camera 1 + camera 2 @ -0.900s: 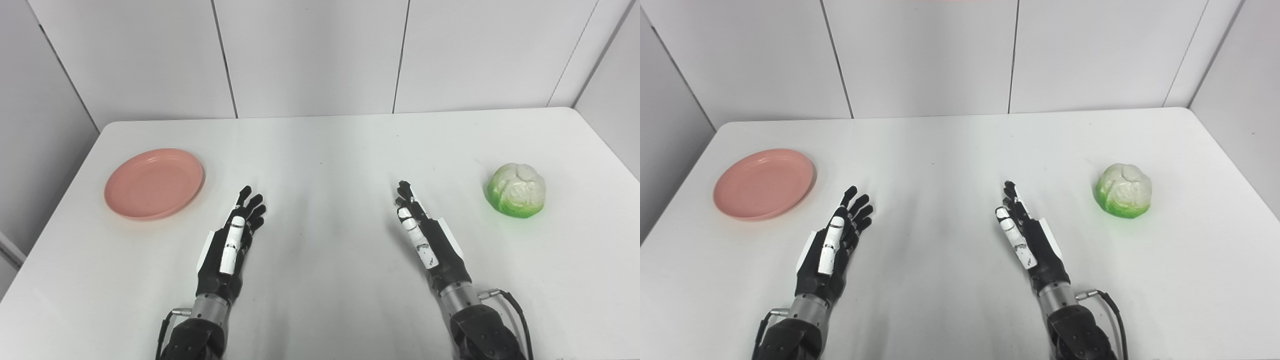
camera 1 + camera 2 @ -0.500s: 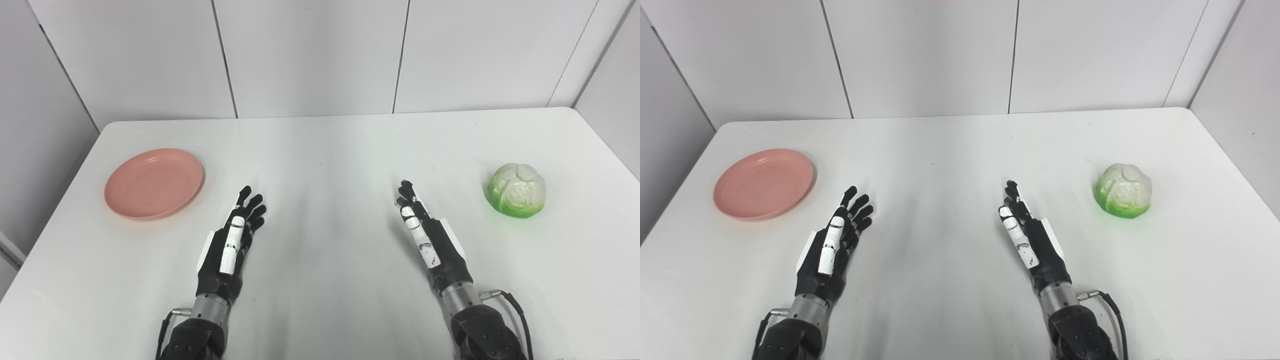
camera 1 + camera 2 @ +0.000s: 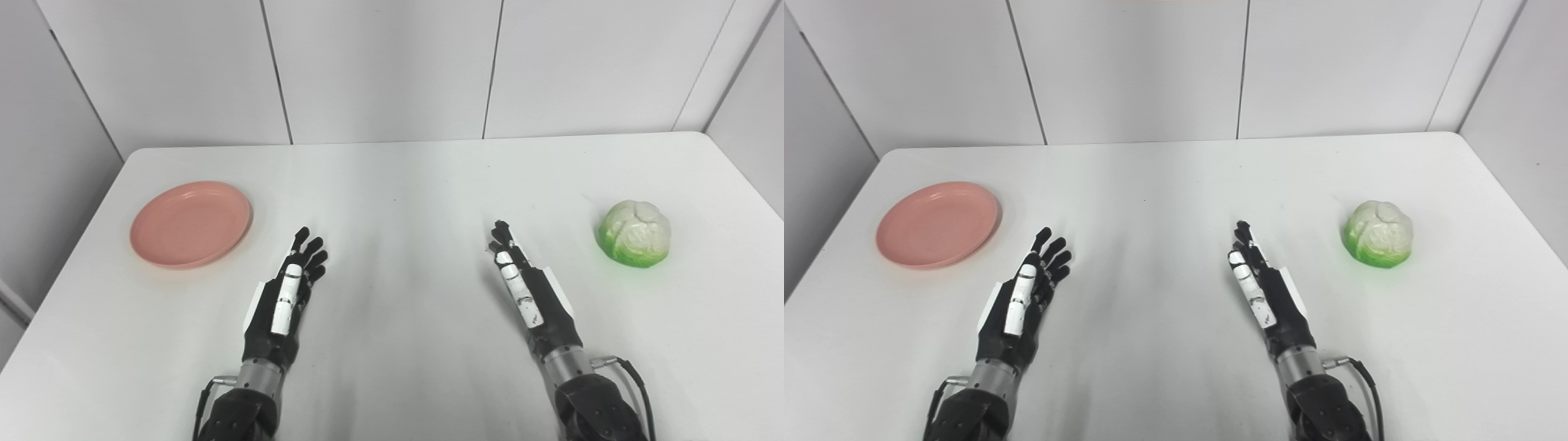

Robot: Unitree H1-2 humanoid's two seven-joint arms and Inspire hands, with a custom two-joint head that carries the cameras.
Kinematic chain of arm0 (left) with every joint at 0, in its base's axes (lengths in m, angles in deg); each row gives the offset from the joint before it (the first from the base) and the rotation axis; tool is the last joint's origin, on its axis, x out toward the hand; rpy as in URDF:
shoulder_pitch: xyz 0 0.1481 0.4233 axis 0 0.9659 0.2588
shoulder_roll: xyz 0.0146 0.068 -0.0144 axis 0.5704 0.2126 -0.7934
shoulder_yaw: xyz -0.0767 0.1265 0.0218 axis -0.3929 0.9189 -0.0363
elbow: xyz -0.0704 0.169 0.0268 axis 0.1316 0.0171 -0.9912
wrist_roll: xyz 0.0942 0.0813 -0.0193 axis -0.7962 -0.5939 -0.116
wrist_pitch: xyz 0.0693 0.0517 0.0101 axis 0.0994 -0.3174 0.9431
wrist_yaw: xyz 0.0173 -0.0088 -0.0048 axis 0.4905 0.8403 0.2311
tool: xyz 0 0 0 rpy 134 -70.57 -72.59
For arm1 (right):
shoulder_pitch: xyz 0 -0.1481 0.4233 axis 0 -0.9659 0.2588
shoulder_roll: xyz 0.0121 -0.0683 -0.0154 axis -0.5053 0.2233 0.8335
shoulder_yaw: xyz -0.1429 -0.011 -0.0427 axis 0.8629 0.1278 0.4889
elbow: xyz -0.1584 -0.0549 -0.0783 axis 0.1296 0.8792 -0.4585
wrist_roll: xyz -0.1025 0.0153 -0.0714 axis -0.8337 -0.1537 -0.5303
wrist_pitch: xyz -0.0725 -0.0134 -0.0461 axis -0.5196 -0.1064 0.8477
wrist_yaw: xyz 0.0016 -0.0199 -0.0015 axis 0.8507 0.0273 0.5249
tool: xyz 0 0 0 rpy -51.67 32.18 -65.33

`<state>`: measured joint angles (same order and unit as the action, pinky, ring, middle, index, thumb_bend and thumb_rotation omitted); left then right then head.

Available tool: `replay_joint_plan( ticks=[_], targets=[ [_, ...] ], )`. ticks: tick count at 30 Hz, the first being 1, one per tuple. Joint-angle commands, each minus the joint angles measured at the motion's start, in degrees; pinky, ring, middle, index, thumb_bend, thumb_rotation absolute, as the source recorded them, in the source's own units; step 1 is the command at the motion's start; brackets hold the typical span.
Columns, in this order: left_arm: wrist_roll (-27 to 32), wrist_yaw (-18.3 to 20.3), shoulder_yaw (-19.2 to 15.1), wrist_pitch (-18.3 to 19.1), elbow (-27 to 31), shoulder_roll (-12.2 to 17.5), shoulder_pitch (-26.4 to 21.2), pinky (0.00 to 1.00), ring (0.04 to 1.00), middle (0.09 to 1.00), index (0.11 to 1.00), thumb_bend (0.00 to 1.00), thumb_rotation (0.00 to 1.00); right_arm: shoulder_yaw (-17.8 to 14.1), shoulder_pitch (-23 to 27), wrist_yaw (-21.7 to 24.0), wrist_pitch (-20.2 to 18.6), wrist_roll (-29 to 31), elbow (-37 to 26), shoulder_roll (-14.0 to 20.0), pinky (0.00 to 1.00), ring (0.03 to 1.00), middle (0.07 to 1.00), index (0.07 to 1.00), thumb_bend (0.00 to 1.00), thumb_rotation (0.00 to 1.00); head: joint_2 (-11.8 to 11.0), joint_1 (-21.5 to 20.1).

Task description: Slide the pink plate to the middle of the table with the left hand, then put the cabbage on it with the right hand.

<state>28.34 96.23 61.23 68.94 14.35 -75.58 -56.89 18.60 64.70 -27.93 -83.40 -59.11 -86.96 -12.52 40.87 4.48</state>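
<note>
Low in the frame, the left hand (image 3: 283,300) and right hand (image 3: 531,294) are held empty, fingers extended, above the white counter (image 3: 404,184). Farther up, the pink plate (image 3: 190,223) is sitting at left, the cabbage (image 3: 635,233) at right.

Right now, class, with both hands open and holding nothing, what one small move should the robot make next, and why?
Probably the left hand should reach forward and left to the pink plate. The plate sits empty near the table's left edge, apart from that hand, and it must reach the middle first. The cabbage lies far right, untouched, beyond the open right hand.
</note>
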Motion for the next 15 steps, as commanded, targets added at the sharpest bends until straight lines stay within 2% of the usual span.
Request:
replay_joint_plan(
  ticks=[1, 4, 5, 8, 15],
  targets=[
    [-0.9, -1.2, 0.1, 0.6, -3.3, -0.9, -0.3, 0.95, 0.931, 0.945, 0.952, 0.39, 1.00, -0.6, -0.6, 0.5, 1.1, 1.3, 1.2, 0.7, 1.00, 0.967, 0.984, 0.992, 0.29, 1.00, -1.2, 2.6],
    [-1.2, -2.0, 0.1, -0.6, -5.4, -2.0, -0.7, 0.95, 0.925, 0.936, 0.943, 0.40, 1.00, -0.9, -0.6, 1.1, 2.2, 2.2, 2.3, 1.5, 1.00, 0.972, 0.991, 0.998, 0.28, 1.00, -2.3, 4.5],
    [-1.4, -2.1, 0.2, -1.6, -6.8, -2.3, -1.0, 0.95, 0.925, 0.935, 0.942, 0.40, 1.00, -1.1, -0.6, 1.3, 2.9, 2.5, 3.0, 1.9, 1.00, 0.973, 0.992, 0.999, 0.28, 1.00, -3.7, 6.4],
    [-2.1, -2.3, 0.4, -5.2, -11.6, -3.0, -1.9, 0.94, 0.930, 0.937, 0.941, 0.41, 1.00, -1.6, -0.5, 1.9, 5.1, 3.3, 5.1, 2.6, 1.00, 0.976, 0.994, 1.000, 0.30, 1.00, -5.6, 9.4],
    [-3.4, -3.0, 0.6, -9.5, -17.6, -3.7, -3.6, 0.93, 0.934, 0.942, 0.945, 0.42, 1.00, -1.9, -0.2, 2.7, 7.7, 4.7, 7.5, 3.4, 1.00, 0.986, 1.000, 1.000, 0.30, 1.00, -7.7, 12.4]
  ],
)
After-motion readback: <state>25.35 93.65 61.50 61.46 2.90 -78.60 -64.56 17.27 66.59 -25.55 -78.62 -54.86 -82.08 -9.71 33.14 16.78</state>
